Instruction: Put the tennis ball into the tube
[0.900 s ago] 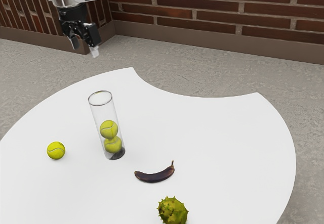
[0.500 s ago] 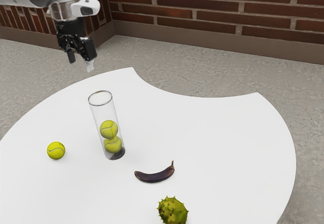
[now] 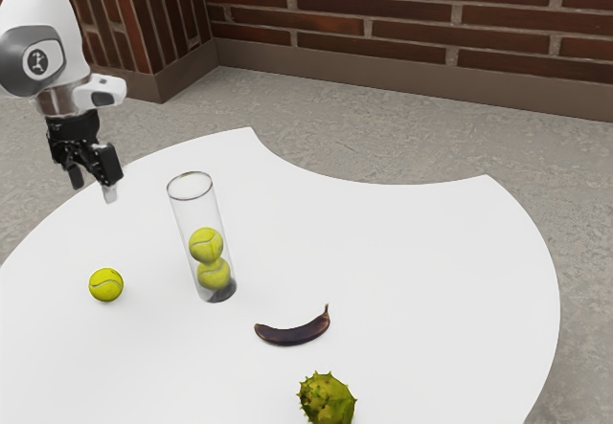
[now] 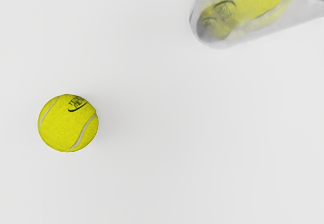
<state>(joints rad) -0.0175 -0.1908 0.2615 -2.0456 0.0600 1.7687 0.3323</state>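
Observation:
My gripper hangs in the air over the table's edge, above the loose tennis ball, its two fingers open and apart with nothing between them. The loose yellow-green ball lies on the white table, and in the wrist view the same ball shows whole. A clear tube stands upright on the table to the ball's side, toward the exterior view's right, with two tennis balls stacked inside. The wrist view also shows part of the tube and yellow balls through its wall.
On the white round table lie a dark banana-shaped fruit and a spiky green fruit, both toward the exterior view's right from the tube. The tube's open rim rises close to my hand.
My hand has come down and moved toward the exterior view's left, nearer the loose ball. The balls, tube and fruits have stayed in place.

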